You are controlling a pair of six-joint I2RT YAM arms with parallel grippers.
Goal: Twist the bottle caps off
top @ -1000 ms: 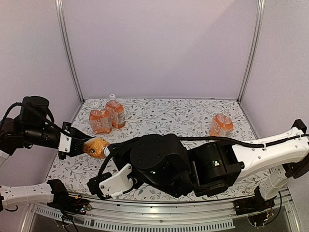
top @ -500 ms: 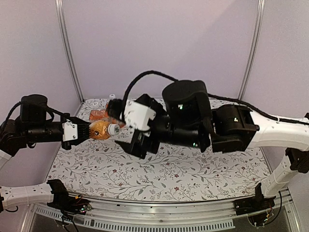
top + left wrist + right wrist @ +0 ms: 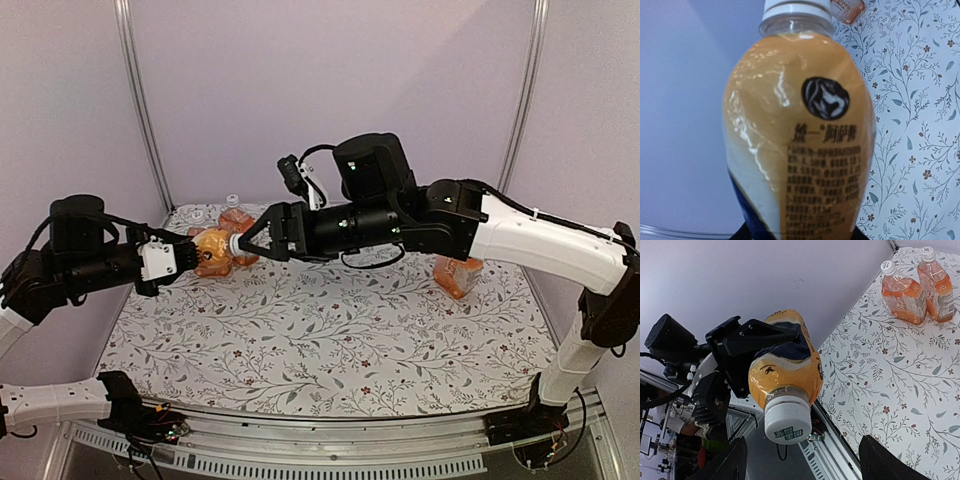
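Note:
My left gripper (image 3: 192,256) is shut on the base of an orange drink bottle (image 3: 211,248) and holds it sideways above the table's left side. Its white cap (image 3: 234,245) points right. The bottle fills the left wrist view (image 3: 800,130). My right gripper (image 3: 254,241) is open and faces the cap end-on. In the right wrist view the cap (image 3: 787,423) sits between and just beyond the spread fingers (image 3: 732,462), not touched. Two more capped bottles (image 3: 903,296) stand at the back left. Another bottle (image 3: 457,273) stands at the right, partly behind my right arm.
The floral table cover (image 3: 330,340) spans the workspace. Lilac walls and metal frame posts (image 3: 140,110) close the back and sides. My right arm (image 3: 480,225) stretches across the table's back half. The metal rail (image 3: 330,455) runs along the near edge.
My right arm swung back from over the front of the table, its open gripper now facing the cap. My left gripper carried the bottle toward the back of the table.

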